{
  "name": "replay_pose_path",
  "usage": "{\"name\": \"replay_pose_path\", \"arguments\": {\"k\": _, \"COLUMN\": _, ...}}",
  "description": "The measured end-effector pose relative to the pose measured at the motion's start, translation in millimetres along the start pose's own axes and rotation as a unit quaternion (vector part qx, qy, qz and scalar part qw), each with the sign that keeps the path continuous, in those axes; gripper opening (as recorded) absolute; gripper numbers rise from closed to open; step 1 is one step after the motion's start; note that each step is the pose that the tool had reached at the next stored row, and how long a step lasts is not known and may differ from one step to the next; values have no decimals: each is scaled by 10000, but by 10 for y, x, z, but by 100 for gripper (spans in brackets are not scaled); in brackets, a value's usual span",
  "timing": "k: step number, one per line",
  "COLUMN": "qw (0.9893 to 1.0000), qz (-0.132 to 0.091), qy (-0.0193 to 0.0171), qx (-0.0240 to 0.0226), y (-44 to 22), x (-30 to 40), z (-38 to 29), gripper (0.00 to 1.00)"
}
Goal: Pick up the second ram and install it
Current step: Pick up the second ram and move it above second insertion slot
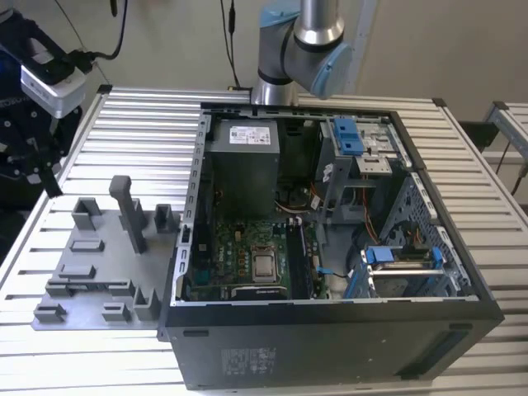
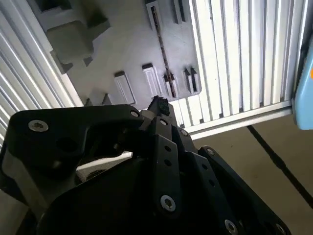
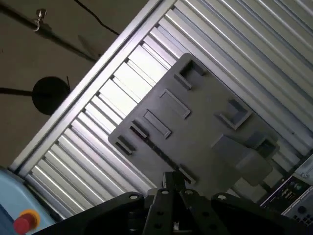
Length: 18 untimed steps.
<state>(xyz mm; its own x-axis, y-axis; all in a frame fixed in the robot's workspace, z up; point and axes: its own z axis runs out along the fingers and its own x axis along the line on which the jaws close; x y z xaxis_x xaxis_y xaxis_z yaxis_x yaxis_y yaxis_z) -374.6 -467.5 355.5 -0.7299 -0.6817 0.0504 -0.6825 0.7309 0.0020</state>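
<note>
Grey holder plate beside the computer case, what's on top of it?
Holder blocks, a tall post, and the second ram, a thin dark strip between holders. The gripper hides part of the plate.

Slatted table (image 1: 140, 124) bears a grey holder plate (image 1: 103, 266) and computer case (image 1: 330, 355).

Black gripper (image 3: 172, 178) of satin-finished metal or plastic, studded with bright steel screws (image 2: 38, 126). Just ahead of its jaws lies a matt light-grey plastic tray (image 3: 195, 112), smooth and slightly chalky. Under and beyond the tray, a table (image 3: 220, 29) of ribbed bare aluminium slats catches hard white glare. Past the table edge, a smooth dull brown floor (image 3: 58, 39). Off to one side of the jaws, a case (image 1: 330, 346) of matt black painted metal holds a glossy green circuit board (image 1: 239, 256) and shiny blue plastic clips (image 1: 348, 136).
</note>
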Motion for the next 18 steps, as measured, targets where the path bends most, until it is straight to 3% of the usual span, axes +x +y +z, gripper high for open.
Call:
{"name": "replay_pose_path", "arguments": {"k": 4, "qw": 9993, "qz": -365, "qy": 8, "qx": 26, "y": 0, "x": 0, "z": 0, "gripper": 11}}
{"name": "replay_pose_path", "arguments": {"k": 9, "qw": 9966, "qz": -818, "qy": 17, "qx": 58, "y": 0, "x": 1, "z": 0, "gripper": 11}}
{"name": "replay_pose_path", "arguments": {"k": 14, "qw": 9920, "qz": -1263, "qy": 25, "qx": 88, "y": 1, "x": 1, "z": 0, "gripper": 11}}
{"name": "replay_pose_path", "arguments": {"k": 18, "qw": 9869, "qz": -1609, "qy": 31, "qx": 112, "y": 2, "x": 2, "z": 1, "gripper": 11}}
